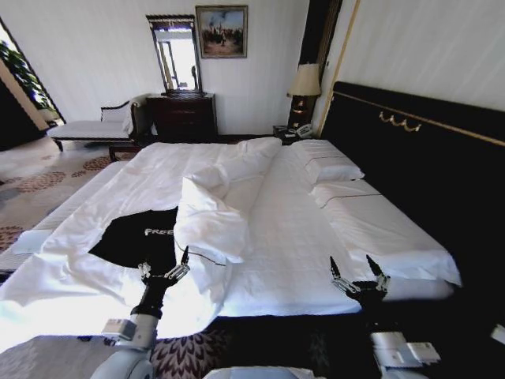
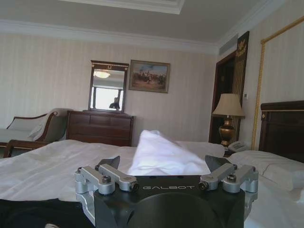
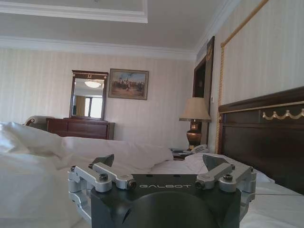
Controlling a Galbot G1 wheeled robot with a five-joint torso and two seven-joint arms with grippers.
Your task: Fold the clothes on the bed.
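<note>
The clothes (image 1: 136, 237) are one black T-shirt with white lettering, lying flat on the near left part of the bed (image 1: 300, 229). A rumpled white duvet fold (image 1: 211, 217) covers its right edge. My left gripper (image 1: 164, 264) hovers open at the shirt's near right corner, holding nothing. In the left wrist view that gripper (image 2: 164, 164) faces the duvet fold (image 2: 161, 154), with black cloth (image 2: 28, 213) low beside it. My right gripper (image 1: 357, 268) stands open over the bed's near right edge, well away from the shirt. In the right wrist view it (image 3: 159, 161) is empty above white sheets (image 3: 33, 180).
Two pillows (image 1: 331, 167) lie against the tall dark headboard (image 1: 410, 158) on the right. A dark dresser (image 1: 183, 117) with a mirror, a lamp (image 1: 304, 87) and a pale bench (image 1: 87, 129) stand at the far wall. Patterned carpet (image 1: 31, 189) lies left of the bed.
</note>
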